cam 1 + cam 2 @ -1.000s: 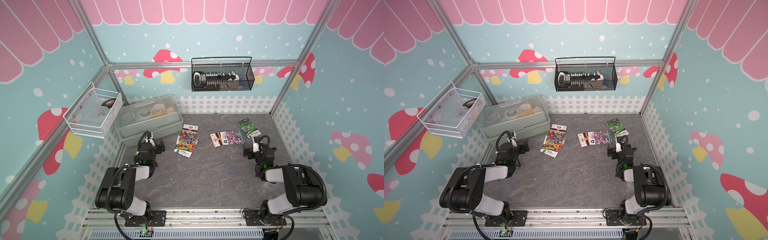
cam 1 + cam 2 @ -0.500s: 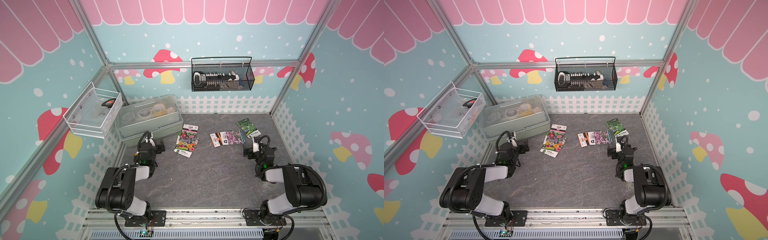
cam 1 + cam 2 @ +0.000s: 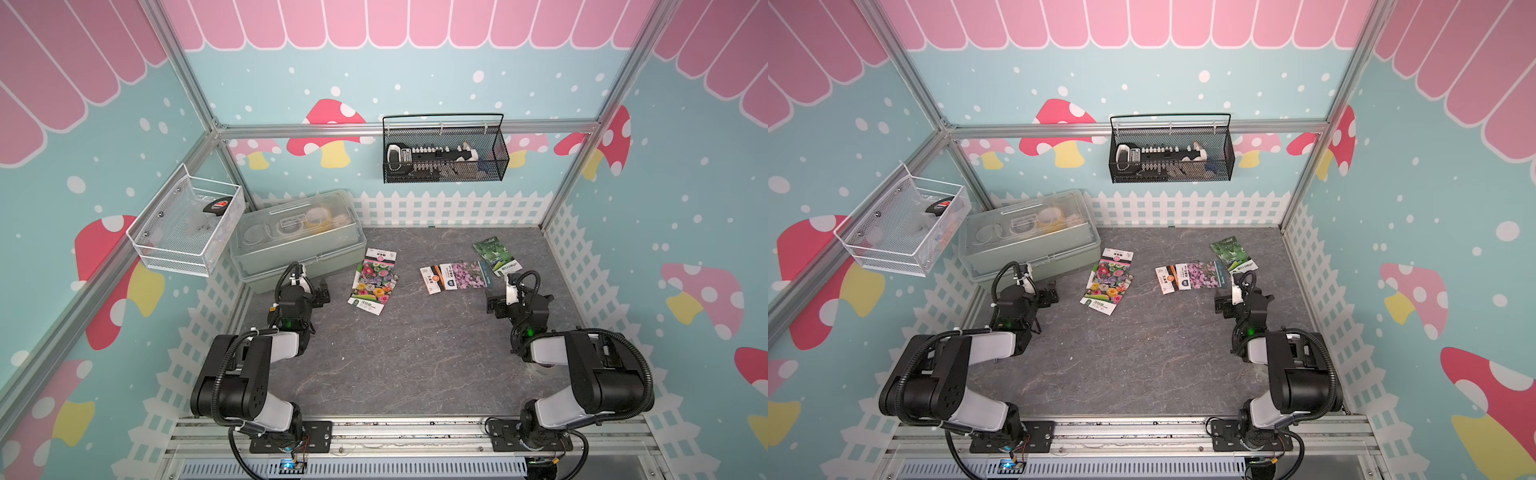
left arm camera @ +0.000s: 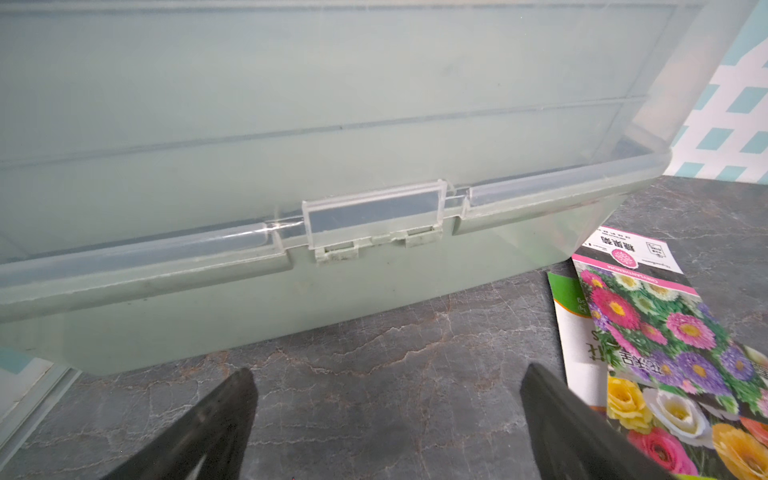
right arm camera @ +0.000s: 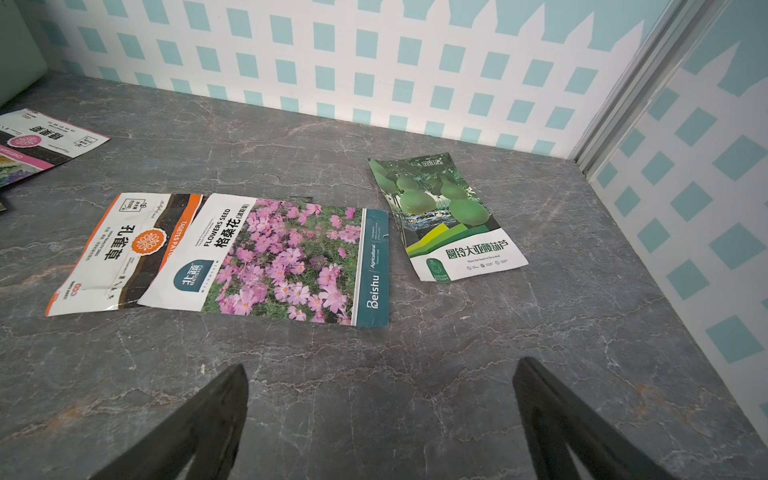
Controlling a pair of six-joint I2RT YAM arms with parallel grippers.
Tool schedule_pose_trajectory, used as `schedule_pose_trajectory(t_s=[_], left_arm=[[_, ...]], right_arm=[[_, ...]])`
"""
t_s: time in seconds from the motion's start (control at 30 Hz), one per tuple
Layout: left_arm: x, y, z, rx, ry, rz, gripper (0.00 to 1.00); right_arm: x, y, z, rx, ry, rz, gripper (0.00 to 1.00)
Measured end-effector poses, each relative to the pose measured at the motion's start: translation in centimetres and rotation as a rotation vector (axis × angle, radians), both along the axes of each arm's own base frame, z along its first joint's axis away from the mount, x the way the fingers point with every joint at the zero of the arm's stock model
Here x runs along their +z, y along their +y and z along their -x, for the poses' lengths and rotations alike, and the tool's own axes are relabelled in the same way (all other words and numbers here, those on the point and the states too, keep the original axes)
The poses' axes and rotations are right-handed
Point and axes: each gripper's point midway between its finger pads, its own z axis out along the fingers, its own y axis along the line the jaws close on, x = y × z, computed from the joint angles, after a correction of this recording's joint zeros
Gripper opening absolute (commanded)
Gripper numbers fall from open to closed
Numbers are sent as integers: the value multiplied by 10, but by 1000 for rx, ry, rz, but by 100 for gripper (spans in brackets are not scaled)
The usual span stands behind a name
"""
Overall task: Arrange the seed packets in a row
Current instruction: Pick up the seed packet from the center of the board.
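Grey marbled tabletop: six seed packets, one lidded box.

Lidded green box, black basket, white basket.

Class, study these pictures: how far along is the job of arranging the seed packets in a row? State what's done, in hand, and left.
Done: nothing visible. In hand: nothing; the left gripper and right gripper are open and empty. Left: everything. The pink cosmos packet overlaps the orange-banded packet, the mixed-flower packets overlap near the box, and the gourd packet lies askew.
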Motion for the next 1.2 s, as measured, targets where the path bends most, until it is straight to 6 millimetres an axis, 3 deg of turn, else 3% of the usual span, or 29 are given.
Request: schedule_pose_trajectory(t_s=[0.13, 0.2, 0.3, 0.4, 0.5, 0.57, 0.67, 0.87, 1.03, 1.2], left_arm=[[0, -6, 2, -9, 50, -18, 99], [14, -9, -1, -16, 50, -20, 99], [51, -13, -8, -20, 22, -11, 99], [90, -26, -15, -30, 4, 35, 99], [113, -51, -16, -69, 35, 95, 99], [114, -68, -15, -95, 88, 138, 99], [102, -90, -14, -97, 195, 217, 99], [38, -127, -4, -105, 415, 306, 99], [12, -147, -5, -132, 465, 326, 99], [-16, -157, -27, -141, 495, 337, 96]], right_arm=[[2, -2, -5, -9, 77, 0, 99], [22, -6, -20, -39, 100, -15, 99], [69, -9, -45, -74, 99, -79, 99], [103, 6, -57, -6, 95, -193, 99], [108, 32, -52, 77, 139, -411, 99], [109, 53, -51, 158, 156, -592, 99], [110, 84, -62, 293, 186, -854, 99], [78, 143, -83, 421, 374, -1140, 99], [93, 209, -101, 554, 441, -1098, 98], [106, 281, -119, 600, 501, -898, 95]])
